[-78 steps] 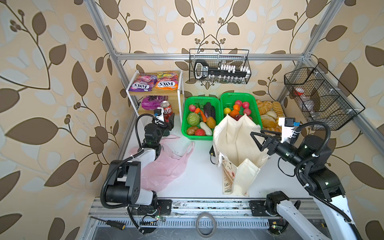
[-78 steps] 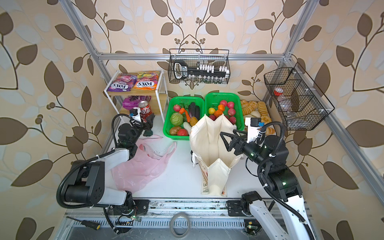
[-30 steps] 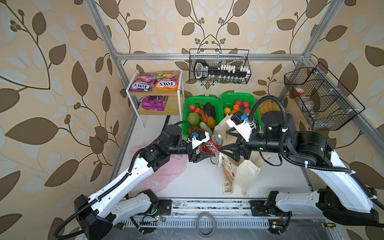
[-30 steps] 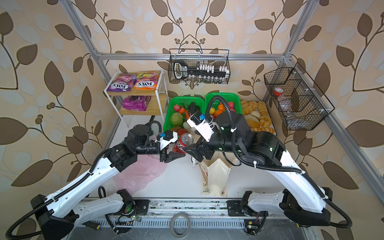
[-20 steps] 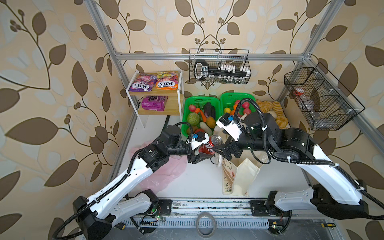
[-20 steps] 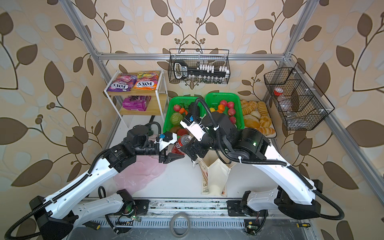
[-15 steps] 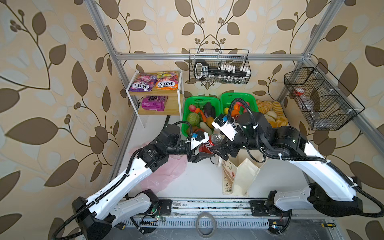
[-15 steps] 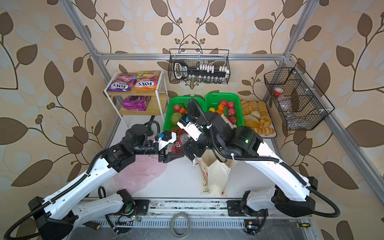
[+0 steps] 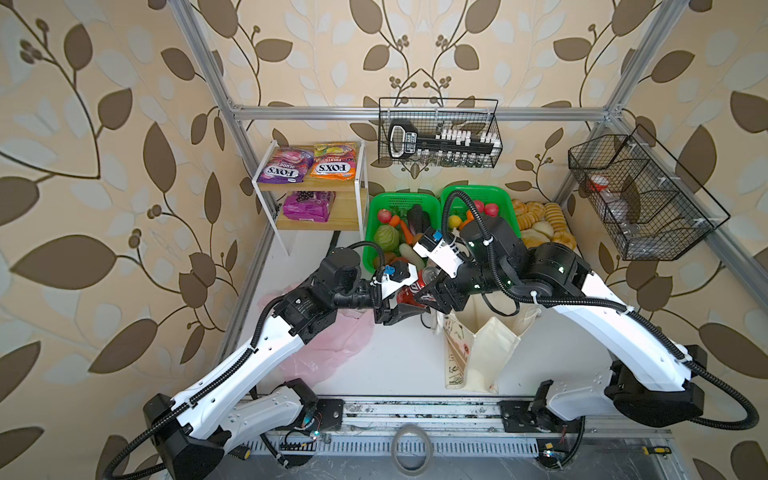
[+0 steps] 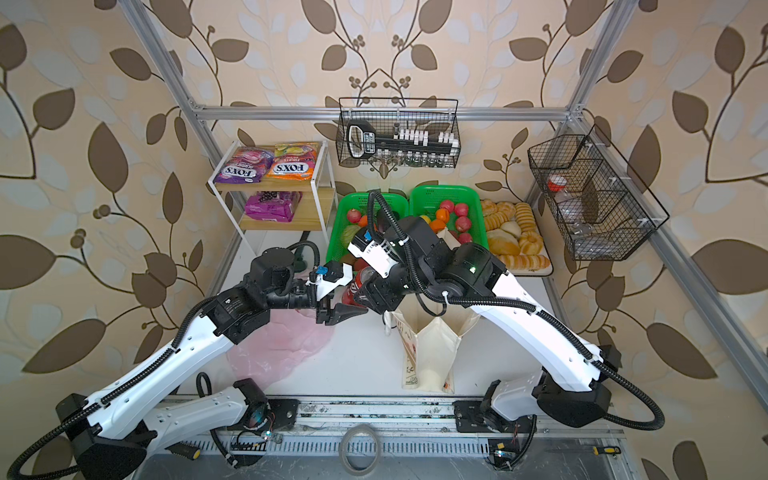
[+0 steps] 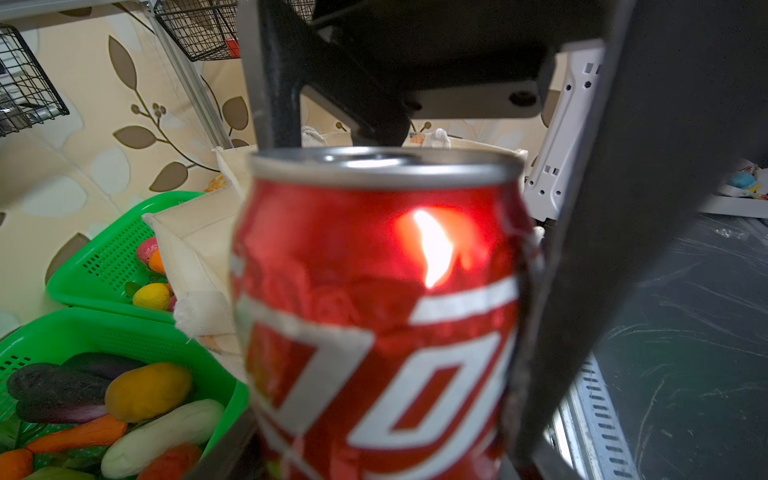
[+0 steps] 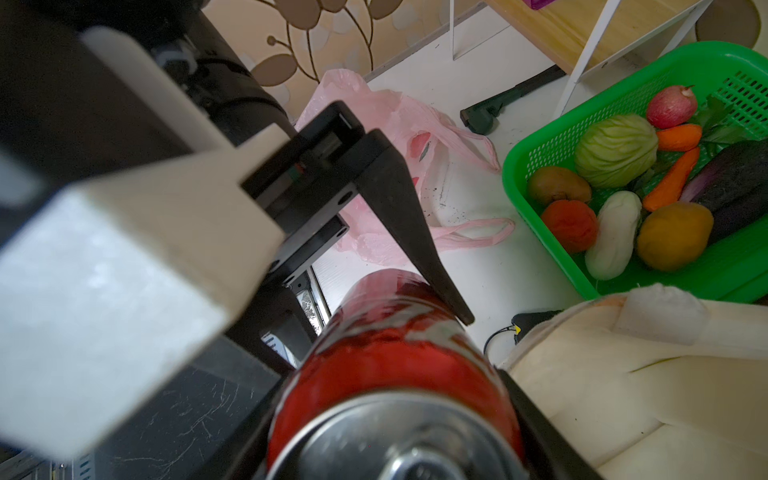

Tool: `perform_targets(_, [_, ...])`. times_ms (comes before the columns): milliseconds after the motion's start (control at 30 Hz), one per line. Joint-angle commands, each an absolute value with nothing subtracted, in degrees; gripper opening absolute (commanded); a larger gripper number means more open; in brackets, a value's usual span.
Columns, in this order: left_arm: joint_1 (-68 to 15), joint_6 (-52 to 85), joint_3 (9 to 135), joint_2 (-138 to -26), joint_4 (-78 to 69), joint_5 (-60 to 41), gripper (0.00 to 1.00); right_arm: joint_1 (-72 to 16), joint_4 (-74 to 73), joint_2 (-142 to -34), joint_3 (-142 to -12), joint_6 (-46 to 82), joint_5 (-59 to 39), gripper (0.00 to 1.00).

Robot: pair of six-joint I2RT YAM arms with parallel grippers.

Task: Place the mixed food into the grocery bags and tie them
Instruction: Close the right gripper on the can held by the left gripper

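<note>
**Both top views, left to right.** The shelf (image 9: pixel 360 195) holds the orange FOX'S pouch (image 9: pixel 335 167) and the purple grape packet (image 9: pixel 308 206). The pink plastic bag (image 9: pixel 332 338) lies flat on the table (image 9: pixel 395 368) under the left arm. The left gripper (image 9: pixel 404 300) clamps the red soda can (image 9: pixel 409 290) in the air. The can hangs between the pink bag and the canvas tote (image 9: pixel 482 349), just in front of the green baskets (image 9: pixel 401 196). The right gripper (image 9: pixel 429 291) meets the can from the right. The tote stands upright below the right arm.

**Wrist views.** The contact hidden from above shows here.
- **Left wrist view:** one dark finger presses the can's side, and the right gripper's black frame sits over the silver lid.
- **Right wrist view:** its own two fingers lie against opposite sides of the can. A left finger touches the can further along it. The pink bag's loop handles lie loose on the table.

**Change.** A second ago the right jaws stood spread, short of the can. Earlier, the left gripper was at the shelf with the can, and the right arm was folded back beside the tote.
</note>
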State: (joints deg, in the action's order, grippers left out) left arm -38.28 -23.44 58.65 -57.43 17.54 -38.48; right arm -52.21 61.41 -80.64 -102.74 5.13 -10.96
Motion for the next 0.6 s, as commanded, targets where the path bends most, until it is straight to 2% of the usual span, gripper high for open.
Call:
perform_targets(0, [-38.8, -25.3, 62.8, -56.2, 13.2, -41.1, 0.28, -52.0, 59.0, -79.4, -102.0, 5.5, -12.3, 0.73])
perform_targets(100, [-38.8, -25.4, 62.8, -56.5, 13.5, -41.1, 0.28, -52.0, 58.0, -79.0, -101.3, 6.1, -11.3, 0.77])
perform_targets(233, [-38.8, -25.4, 62.8, -56.6, 13.7, -40.7, 0.28, -51.6, 57.3, -78.4, -100.6, 6.4, -12.5, 0.68])
perform_targets(300, [-38.8, -25.3, 62.8, -56.5, 13.4, -40.3, 0.29, -51.6, 57.8, -78.5, -100.3, 6.3, -12.6, 0.67])
perform_targets(433, [-38.8, -24.6, 62.8, -56.3, 12.7, -40.1, 0.28, -51.6, 58.7, -78.6, -99.4, 5.8, -13.5, 0.75])
perform_targets(567, [-38.8, -24.4, 62.6, -56.2, 12.5, -40.2, 0.28, -51.5, 59.1, -78.4, -99.0, 5.7, -12.8, 0.75])
